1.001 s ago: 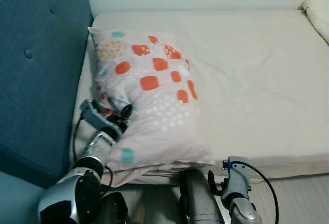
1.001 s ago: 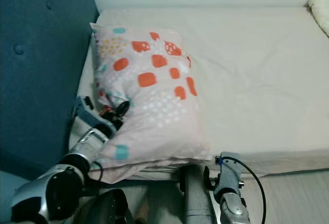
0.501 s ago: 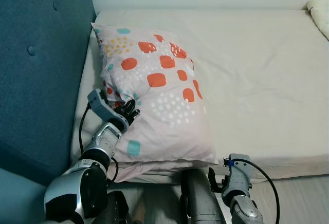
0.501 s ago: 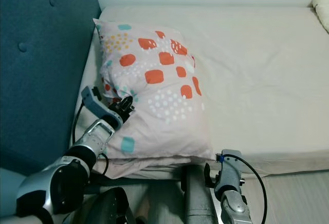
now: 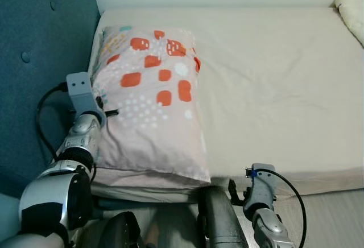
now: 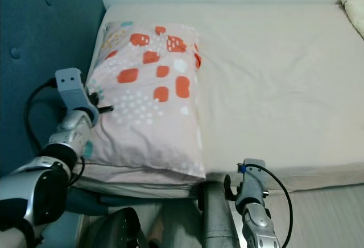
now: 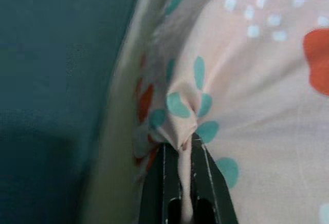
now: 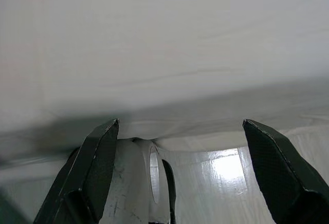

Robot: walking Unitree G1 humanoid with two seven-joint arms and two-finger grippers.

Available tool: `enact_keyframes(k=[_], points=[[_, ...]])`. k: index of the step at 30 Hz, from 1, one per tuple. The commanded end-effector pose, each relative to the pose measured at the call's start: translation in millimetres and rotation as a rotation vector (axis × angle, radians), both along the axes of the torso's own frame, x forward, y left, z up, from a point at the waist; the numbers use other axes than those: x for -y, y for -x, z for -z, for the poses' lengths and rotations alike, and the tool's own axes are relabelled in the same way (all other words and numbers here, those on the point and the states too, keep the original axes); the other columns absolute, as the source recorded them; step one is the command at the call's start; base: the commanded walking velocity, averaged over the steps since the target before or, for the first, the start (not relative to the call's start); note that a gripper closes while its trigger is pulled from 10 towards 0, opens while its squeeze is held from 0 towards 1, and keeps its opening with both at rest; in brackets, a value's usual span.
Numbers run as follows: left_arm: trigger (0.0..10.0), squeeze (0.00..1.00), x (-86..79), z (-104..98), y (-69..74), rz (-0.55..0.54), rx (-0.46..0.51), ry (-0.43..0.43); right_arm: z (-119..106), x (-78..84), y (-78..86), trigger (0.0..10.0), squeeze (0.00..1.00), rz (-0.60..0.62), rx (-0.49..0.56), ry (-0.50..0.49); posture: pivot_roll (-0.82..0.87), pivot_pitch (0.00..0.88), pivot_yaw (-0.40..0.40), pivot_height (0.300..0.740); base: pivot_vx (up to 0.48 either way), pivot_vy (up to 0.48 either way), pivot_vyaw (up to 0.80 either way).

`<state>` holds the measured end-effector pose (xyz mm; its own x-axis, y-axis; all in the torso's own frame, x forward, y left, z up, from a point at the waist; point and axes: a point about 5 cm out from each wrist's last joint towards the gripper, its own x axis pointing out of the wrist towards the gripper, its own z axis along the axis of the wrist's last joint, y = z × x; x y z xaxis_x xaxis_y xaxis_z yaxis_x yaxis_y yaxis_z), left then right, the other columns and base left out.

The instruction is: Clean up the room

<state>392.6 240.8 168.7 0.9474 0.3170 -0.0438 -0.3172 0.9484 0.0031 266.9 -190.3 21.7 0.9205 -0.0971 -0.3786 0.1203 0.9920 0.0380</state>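
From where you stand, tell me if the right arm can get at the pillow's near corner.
Probably yes. The right gripper hangs open just below the mattress edge, and the pillow corner overhangs close beside it, with only a grey post between. The left gripper already pinches the pillow's far side.

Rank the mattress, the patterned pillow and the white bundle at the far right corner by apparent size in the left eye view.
1. mattress, largest, spanning most of the picture.
2. pillow, pinched at its side by the left gripper.
3. white bundle, smallest, though cut off by the frame edge and farther away, so its true size is unsure.
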Motion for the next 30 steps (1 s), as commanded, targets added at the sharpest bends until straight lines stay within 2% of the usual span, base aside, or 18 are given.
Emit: enact_keyframes(k=[1, 3, 7, 11, 13, 15, 19, 20, 21, 22, 24, 27, 28, 29, 30], points=[[0.0, 0.00, -27.9, 6.2, 11.4, -0.126, -0.029, -0.068, 10.9, 2.8, 7.8, 10.0, 0.00, 0.018, -0.049, -0.013, -0.26, 0.284, 0.032, 0.600, 0.000, 0.000, 0.00], [0.0, 0.00, -33.6, 9.4, 14.8, -0.152, -0.043, -0.083, 10.9, 1.9, 6.9, 10.0, 0.00, 0.018, -0.049, -0.014, -0.26, 0.283, 0.033, 0.600, 0.000, 0.000, 0.00], [0.0, 0.00, -63.5, 22.5, 35.9, -0.317, -0.047, -0.131, 8.7, -5.6, 0.1, 10.0, 0.00, 0.006, -0.037, -0.030, -0.24, 0.275, 0.037, 0.600, 0.000, 0.000, 0.00], [0.0, 0.00, -73.2, 20.0, 41.4, -0.368, -0.020, -0.145, 8.8, -7.4, -1.7, 10.0, 0.00, -0.002, -0.038, -0.033, -0.22, 0.269, 0.033, 0.600, 0.000, 0.000, 0.00], [0.0, 0.00, -85.1, -0.2, 43.7, -0.419, 0.081, -0.155, 8.7, -8.6, -4.6, 10.0, 0.00, -0.011, -0.039, -0.034, -0.21, 0.263, 0.029, 0.600, 0.000, 0.000, 0.00], [0.0, 0.00, -90.5, -13.4, 44.3, -0.441, 0.143, -0.149, 8.4, -9.0, -6.2, 10.0, 0.00, -0.015, -0.039, -0.034, -0.21, 0.263, 0.029, 0.600, 0.000, 0.000, 0.00], [0.0, 0.00, -83.9, -73.5, 35.9, -0.407, 0.391, -0.147, 7.5, -8.2, -10.1, 10.0, 0.00, -0.020, -0.036, -0.036, -0.19, 0.252, 0.021, 0.600, 0.000, 0.000, 0.00], [0.0, 0.00, -83.9, -73.5, 35.9, -0.407, 0.391, -0.147, 7.5, -8.2, -10.1, 10.0, 0.00, -0.020, -0.036, -0.036, -0.19, 0.252, 0.021, 0.600, 0.000, 0.000, 0.00], [0.0, 0.00, -77.4, -93.0, 33.4, -0.383, 0.464, -0.156, 7.3, -8.6, -11.0, 10.0, 0.00, -0.023, -0.036, -0.035, -0.19, 0.248, 0.021, 0.600, 0.000, 0.000, 0.00], [0.0, 0.00, -77.4, -93.0, 33.4, -0.383, 0.464, -0.156, 7.3, -8.6, -11.0, 10.0, 0.00, -0.023, -0.036, -0.035, -0.19, 0.248, 0.021, 0.600, 0.000, 0.000, 0.00], [0.0, 0.00, -53.8, -150.9, 28.9, -0.311, 0.661, -0.202, 5.2, -11.8, -14.9, 10.0, 0.00, -0.030, -0.028, -0.038, -0.19, 0.238, 0.026, 0.600, 0.000, 0.000, 0.00], [0.0, 0.00, -51.2, -150.3, 27.0, -0.306, 0.654, -0.216, 5.3, -12.7, -15.2, 10.0, 0.00, -0.031, -0.027, -0.039, -0.19, 0.236, 0.031, 0.600, 0.000, 0.000, 0.00], [0.0, 0.00, -51.4, -146.3, 26.2, -0.309, 0.639, -0.223, 5.5, -12.9, -15.1, 10.0, 0.00, -0.032, -0.027, -0.039, -0.19, 0.236, 0.031, 0.600, 0.000, 0.000, 0.00], [0.0, 0.00, -56.6, -130.9, 25.7, -0.327, 0.584, -0.205, 5.9, -13.5, -14.6, 10.0, 0.00, -0.032, -0.028, -0.040, -0.20, 0.237, 0.034, 0.600, 0.000, 0.000, 0.00], [0.0, 0.00, -56.6, -130.9, 25.7, -0.327, 0.584, -0.205, 5.9, -13.5, -14.6, 10.0, 0.00, -0.032, -0.028, -0.040, -0.20, 0.237, 0.034, 0.600, 0.000, 0.000, 0.00]])
